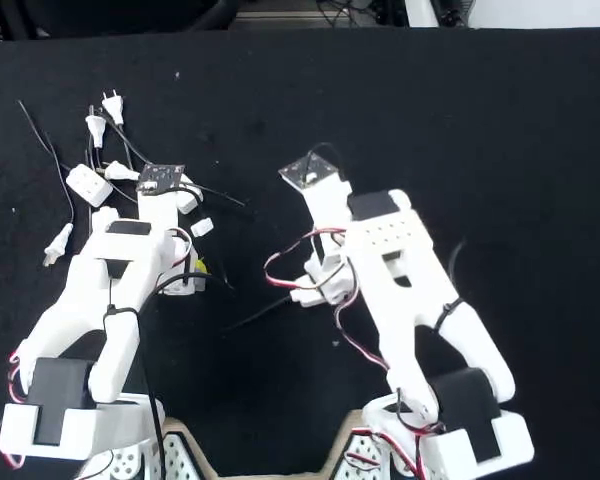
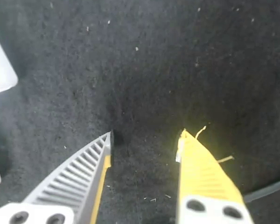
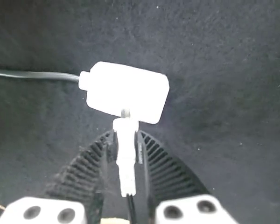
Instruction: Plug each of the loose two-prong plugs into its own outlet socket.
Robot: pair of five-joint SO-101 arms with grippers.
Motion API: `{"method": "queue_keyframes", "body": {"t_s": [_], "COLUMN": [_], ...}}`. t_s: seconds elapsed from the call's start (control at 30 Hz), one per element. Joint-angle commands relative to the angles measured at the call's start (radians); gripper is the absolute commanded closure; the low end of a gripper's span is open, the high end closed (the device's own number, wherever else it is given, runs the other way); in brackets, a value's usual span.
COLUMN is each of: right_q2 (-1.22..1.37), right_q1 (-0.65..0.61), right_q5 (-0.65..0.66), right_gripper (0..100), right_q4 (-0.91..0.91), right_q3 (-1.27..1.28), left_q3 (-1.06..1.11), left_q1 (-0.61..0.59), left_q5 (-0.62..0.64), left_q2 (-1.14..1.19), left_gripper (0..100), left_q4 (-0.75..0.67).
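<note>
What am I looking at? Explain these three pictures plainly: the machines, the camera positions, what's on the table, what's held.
Two white robots, a left arm and a right arm, stand at a black table. One picture looks down from overhead; the others come from cameras on each arm's wrist. Loose white plugs and a socket block lie near the left arm. The left tool is open over cloth, holding nothing. The right tool is shut on a white plug whose prong touches an outlet socket.

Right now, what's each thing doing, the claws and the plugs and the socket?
Left claw: open, empty.
Right claw: shut on the white plug.
White plug: against the socket, not fully in, metal prong showing.
Far plug: loose, unplugged.
Plug beside it: loose, unplugged.
</note>
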Motion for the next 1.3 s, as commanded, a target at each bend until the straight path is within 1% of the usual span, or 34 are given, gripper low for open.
{"method": "queue_keyframes", "body": {"t_s": [0.0,0.13,0.27,0.4,0.5,0.57,0.63,0.77,0.87,1.27], "right_q2": [-0.044,-0.102,-0.168,-0.272,-0.351,-0.377,-0.377,-0.361,-0.366,-0.358], "right_q1": [-0.009,-0.009,-0.009,-0.009,-0.012,-0.012,-0.014,-0.009,-0.009,-0.009], "right_q5": [0.002,0.002,0.002,0.002,-0.005,-0.008,-0.008,-0.008,-0.008,0.000], "right_gripper": [98.8,98.8,98.8,98.8,98.8,98.8,98.8,98.8,98.8,98.8], "right_q4": [-0.041,-0.034,0.018,0.068,0.068,0.032,-0.046,-0.242,-0.333,-0.325], "right_q3": [0.025,0.035,0.028,0.028,0.035,0.047,0.091,0.259,0.352,0.394], "left_q3": [-0.013,-0.013,-0.013,-0.013,-0.013,-0.013,-0.013,-0.013,-0.015,-0.021], "left_q1": [0.008,0.008,0.008,0.008,0.008,0.008,0.008,-0.004,-0.018,-0.018], "left_q5": [-0.008,-0.008,-0.008,-0.008,-0.008,-0.008,-0.008,-0.008,-0.008,-0.008], "left_q2": [-0.018,-0.018,-0.018,-0.018,-0.018,-0.018,-0.018,-0.018,-0.018,-0.018], "left_gripper": [77,77,77,77,77,77,77,77,77,77], "left_q4": [0.009,0.009,0.009,0.009,0.009,0.009,0.009,0.009,0.009,0.009]}}
